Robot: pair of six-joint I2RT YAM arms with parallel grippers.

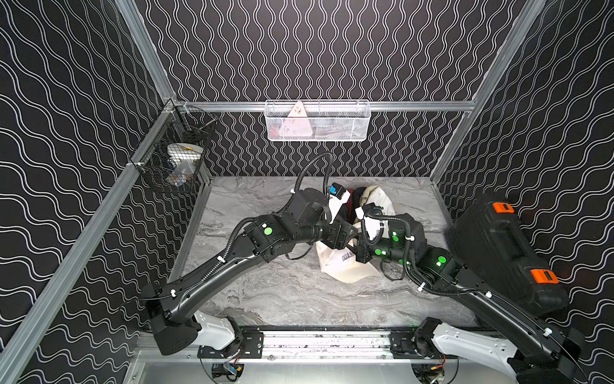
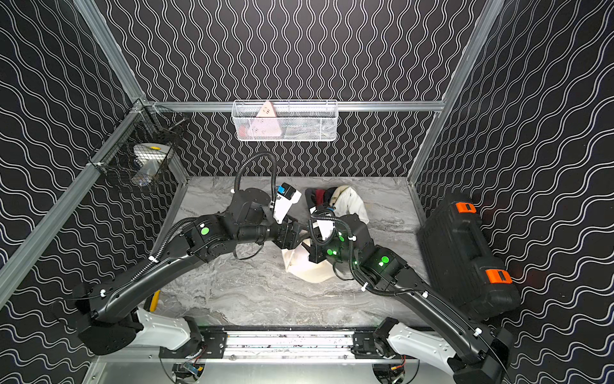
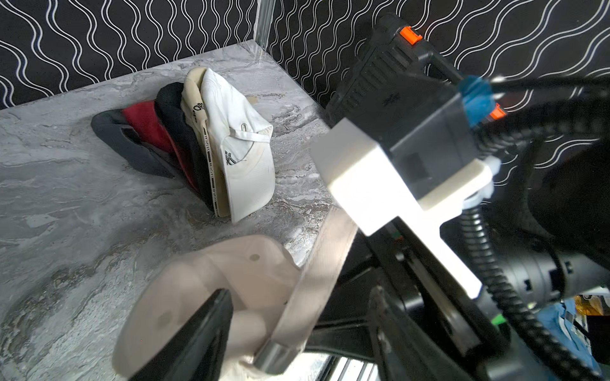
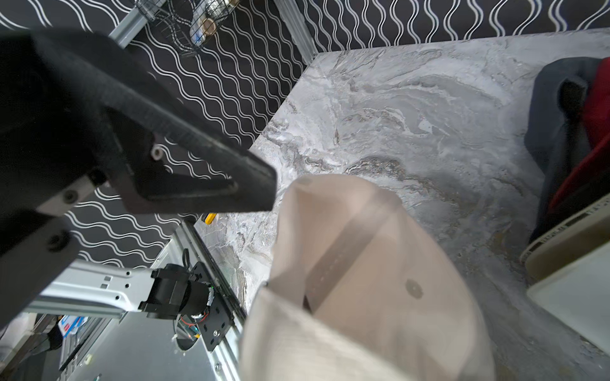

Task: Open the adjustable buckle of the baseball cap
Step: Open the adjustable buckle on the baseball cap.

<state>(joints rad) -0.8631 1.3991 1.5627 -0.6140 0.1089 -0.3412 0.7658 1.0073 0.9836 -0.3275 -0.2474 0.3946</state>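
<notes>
Lengthwise front-to-back, baseball cap [image 1: 345, 269], brim [image 1: 352, 278] nearward.

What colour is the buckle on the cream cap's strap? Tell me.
Silver-grey buckle; clearest in the left wrist view.

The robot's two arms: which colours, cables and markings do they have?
Both the left arm and right arm are black, with white base segments and round green lights at joints. Black ribbed cable hoses run outside, held by white ties. The left end effector has black tapered fingers.
</notes>
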